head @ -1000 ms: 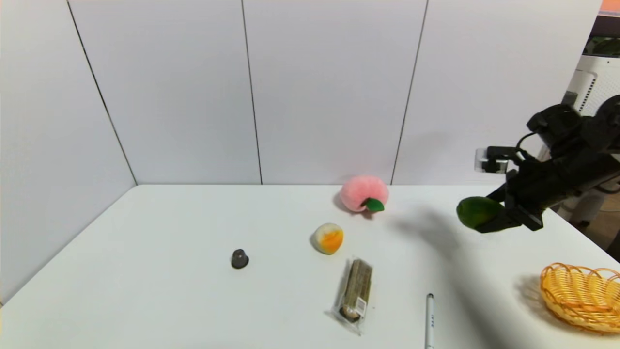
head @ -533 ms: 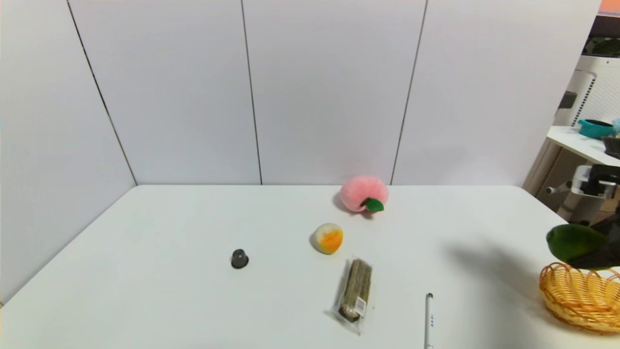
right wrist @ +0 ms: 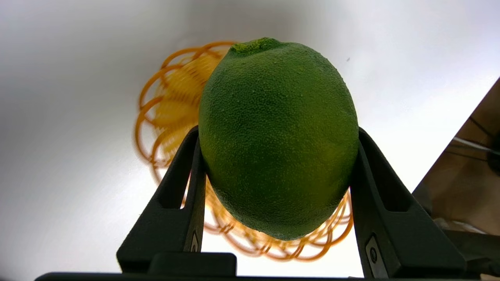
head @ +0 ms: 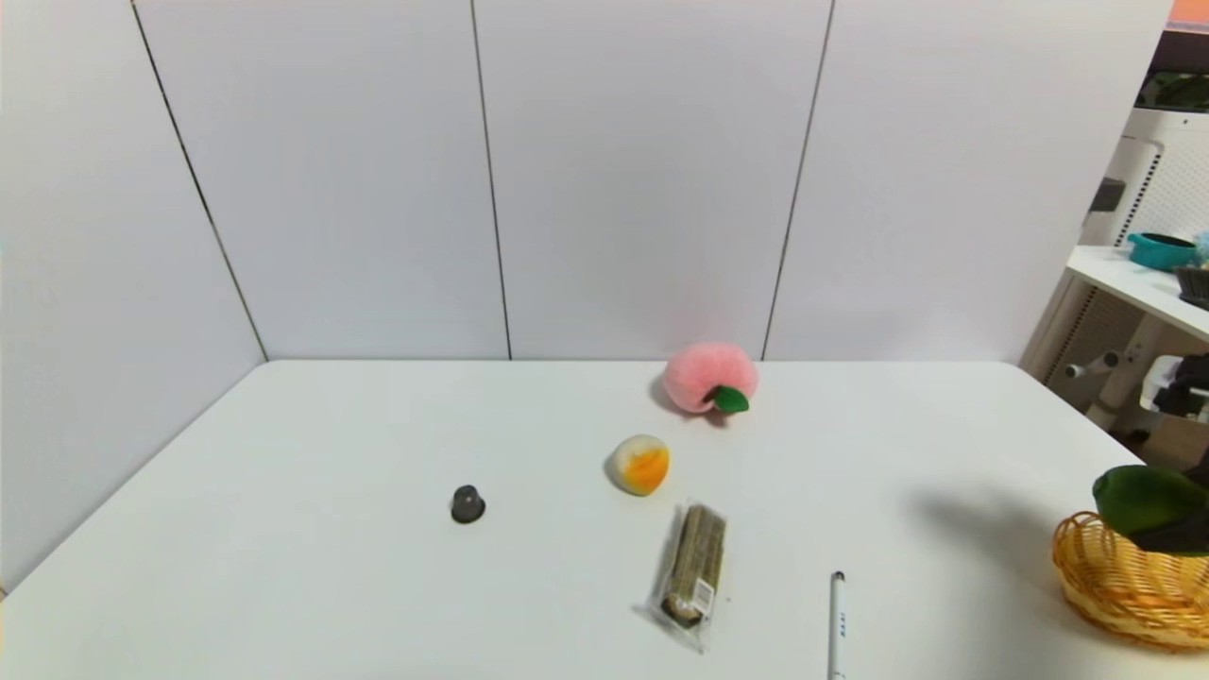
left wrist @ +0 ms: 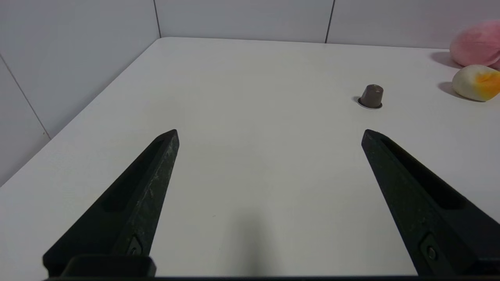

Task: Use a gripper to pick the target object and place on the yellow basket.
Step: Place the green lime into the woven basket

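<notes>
The left pincer (left wrist: 269, 134), black with two tapered fingers spread wide apart and nothing between them, hangs above the left part of the smooth white counter (head: 312, 567). Plain white panels (head: 614, 179) stand along the counter's far edge and its left edge, and a broad bare stretch of surface lies in front of this pincer. Beyond it and toward the right sits a small dark grey, cup-shaped capsule (head: 468, 504), with open room all around it. Next comes a rounded white-and-orange ball (head: 641, 465), well apart from the right pincer, and a fuzzy pink peach (head: 709, 378) with a green leaf stands just behind the ball, near the far edge. Nearer than the ball lies a long brownish bar in clear plastic wrap (head: 695, 567), then a slim white pen-like stick (head: 838, 625), with bare counter between the stick and the basket under the right pincer. At the far right, the black right pincer (right wrist: 278, 134) grips a glossy green oval fruit (right wrist: 278, 136), one finger pressed to each side, holding it aloft over the round yellow-orange wicker basket (head: 1129, 595) with a looped rim. The counter's right edge runs close beyond the basket.
</notes>
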Controlling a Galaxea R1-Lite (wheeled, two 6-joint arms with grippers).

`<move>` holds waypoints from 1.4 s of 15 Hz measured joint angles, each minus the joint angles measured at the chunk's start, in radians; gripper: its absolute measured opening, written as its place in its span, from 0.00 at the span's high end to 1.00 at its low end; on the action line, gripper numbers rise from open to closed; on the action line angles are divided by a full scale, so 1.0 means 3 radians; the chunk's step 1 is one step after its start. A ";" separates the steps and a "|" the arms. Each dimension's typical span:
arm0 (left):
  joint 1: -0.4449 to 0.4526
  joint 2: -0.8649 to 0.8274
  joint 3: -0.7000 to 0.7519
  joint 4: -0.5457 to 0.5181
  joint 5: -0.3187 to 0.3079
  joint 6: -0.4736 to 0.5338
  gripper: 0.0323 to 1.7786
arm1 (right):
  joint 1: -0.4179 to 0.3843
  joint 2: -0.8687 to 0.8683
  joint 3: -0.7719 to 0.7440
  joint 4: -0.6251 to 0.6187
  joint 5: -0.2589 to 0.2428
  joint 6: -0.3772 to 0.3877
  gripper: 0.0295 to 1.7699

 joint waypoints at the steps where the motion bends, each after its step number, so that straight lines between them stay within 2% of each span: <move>1: 0.0000 0.0000 0.0000 0.0000 -0.0001 -0.0001 0.05 | -0.0016 0.0028 0.0087 -0.0169 -0.0001 -0.0001 0.44; 8: 0.0000 0.0000 0.0000 0.0000 -0.0001 0.0000 0.05 | -0.0065 0.0087 0.0318 -0.0281 0.0008 -0.0009 0.44; 11: 0.0000 0.0000 0.0000 0.0000 -0.0001 0.0000 0.05 | -0.0089 0.0028 0.0361 -0.0273 0.0010 -0.0014 0.30; 16: 0.0000 0.0000 0.0000 0.0000 0.0000 -0.0001 0.05 | -0.0151 -0.0087 0.0452 -0.0281 -0.0001 0.0001 0.17; 19: 0.0000 0.0000 0.0000 0.0000 -0.0001 -0.0001 0.05 | -0.0146 -0.0350 0.0500 -0.0243 -0.0006 0.0196 0.13; 21: 0.0000 0.0000 0.0000 0.0000 -0.0001 0.0000 0.05 | -0.0038 -0.0688 0.0555 -0.0234 -0.0005 0.0531 0.11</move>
